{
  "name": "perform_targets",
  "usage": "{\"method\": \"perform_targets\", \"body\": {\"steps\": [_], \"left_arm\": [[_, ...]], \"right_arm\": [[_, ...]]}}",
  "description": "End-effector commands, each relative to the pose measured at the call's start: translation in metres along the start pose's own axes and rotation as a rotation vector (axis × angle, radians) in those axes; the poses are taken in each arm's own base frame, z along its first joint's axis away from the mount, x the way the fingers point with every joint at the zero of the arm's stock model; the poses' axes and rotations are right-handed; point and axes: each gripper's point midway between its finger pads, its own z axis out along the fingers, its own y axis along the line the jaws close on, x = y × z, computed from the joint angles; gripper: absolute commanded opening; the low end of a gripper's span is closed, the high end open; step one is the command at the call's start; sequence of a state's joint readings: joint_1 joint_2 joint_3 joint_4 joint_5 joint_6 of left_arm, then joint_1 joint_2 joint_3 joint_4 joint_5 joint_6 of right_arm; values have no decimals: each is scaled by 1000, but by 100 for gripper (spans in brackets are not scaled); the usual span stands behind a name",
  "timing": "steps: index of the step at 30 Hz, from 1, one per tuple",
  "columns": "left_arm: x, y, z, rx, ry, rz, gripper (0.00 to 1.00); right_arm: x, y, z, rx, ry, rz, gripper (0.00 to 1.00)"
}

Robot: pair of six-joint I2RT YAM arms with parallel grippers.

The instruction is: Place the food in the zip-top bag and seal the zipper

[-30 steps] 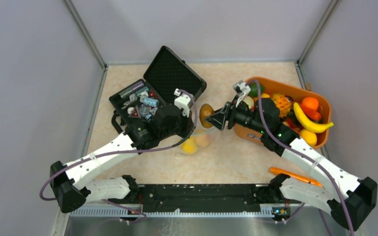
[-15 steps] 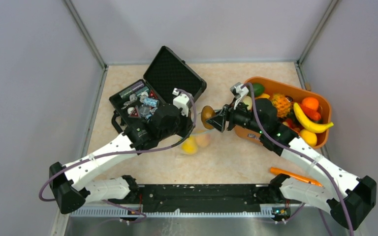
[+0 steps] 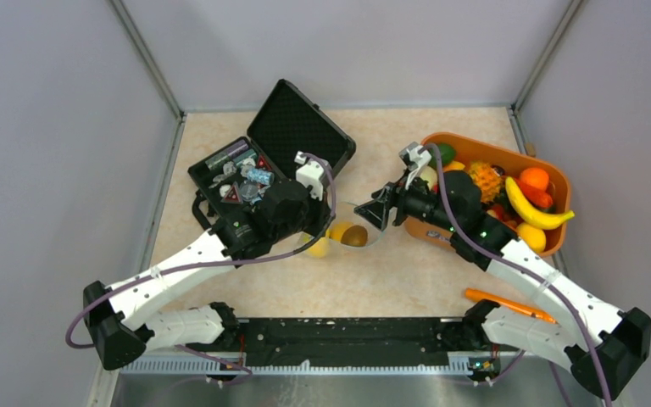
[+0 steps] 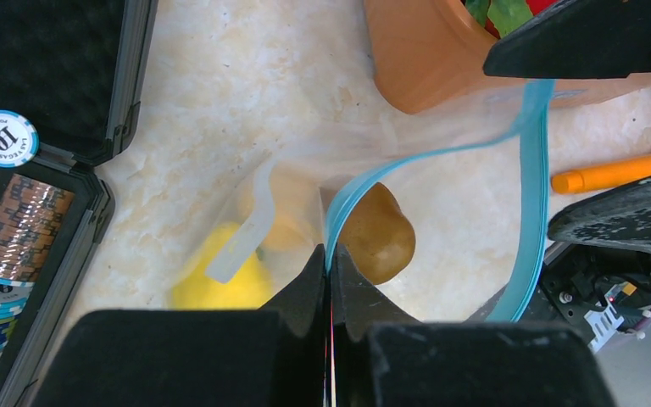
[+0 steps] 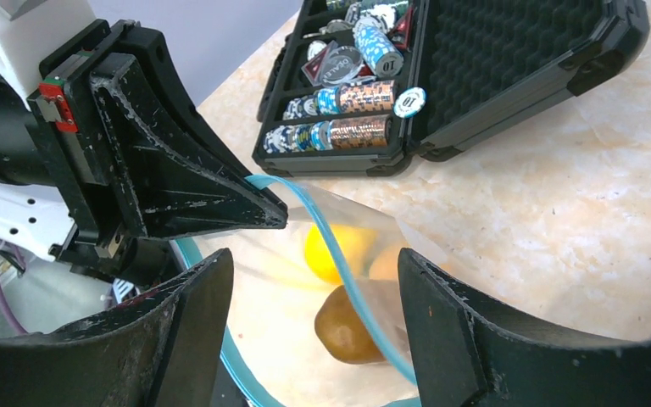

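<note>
**At centre frame, toy fruit lies inside a bag held open at the mouth**

Mid-counter (image 3: 390,280), between a black case (image 3: 301,127) at upper left and an orange basket (image 4: 424,59) at upper right, the clear zip-top bag (image 5: 364,220) rests with its mouth gaping. The left hand (image 4: 331,284) is pinched tight on the teal zipper (image 4: 532,170), its two fingers pressed together on the strip, which loops away from them toward the right of the wrist view. The right hand (image 5: 315,261) faces it across the opening, its fingers spread wide with nothing between them, its tips near the bag's mouth.

Three pieces of food are visible through the plastic: a brown fruit (image 3: 355,236) nearest the right hand, an orange fruit (image 3: 337,231) just beside it, and a yellow fruit (image 4: 220,284) lower left of both, close under the left arm.

More toy produce fills the basket, a banana (image 3: 536,212) lying across the pile. Stacks of poker chips (image 5: 347,127) line the open case. An orange stick (image 3: 509,303) lies on the counter at lower right, near the right arm's base and well apart from the bag.
</note>
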State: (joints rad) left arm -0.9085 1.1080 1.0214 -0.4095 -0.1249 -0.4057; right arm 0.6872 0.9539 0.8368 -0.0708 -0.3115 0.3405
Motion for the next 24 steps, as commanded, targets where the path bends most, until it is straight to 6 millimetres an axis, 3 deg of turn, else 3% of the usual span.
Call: {"method": "perform_targets", "body": {"steps": [1, 5, 10, 14, 16, 18, 20, 22, 24], "left_arm": [[-34, -6, -11, 8, -121, -28, 0], [-45, 16, -24, -106, -192, -50, 0], [-54, 18, -29, -121, -199, -27, 0], [-37, 6, -10, -71, -52, -1, 0], [-27, -22, -4, 67, 72, 40, 0], [-30, -32, -6, 63, 68, 17, 0], [-36, -36, -6, 116, -26, 25, 0], [-36, -45, -12, 196, -9, 34, 0], [-33, -30, -6, 97, 55, 30, 0]], "right_arm": [[-29, 12, -10, -7, -90, -41, 70], [-41, -12, -27, 164, -133, -43, 69], [-55, -34, -53, 328, -215, -30, 69], [-55, -83, -93, 681, -213, 25, 69], [-58, -102, -116, 831, -214, 12, 69], [-58, -117, -135, 934, -202, 4, 69], [-57, -130, -149, 1003, -186, 24, 69], [-52, -140, -155, 1017, -155, 53, 69], [-45, -149, -157, 1007, -123, 104, 69]]}}
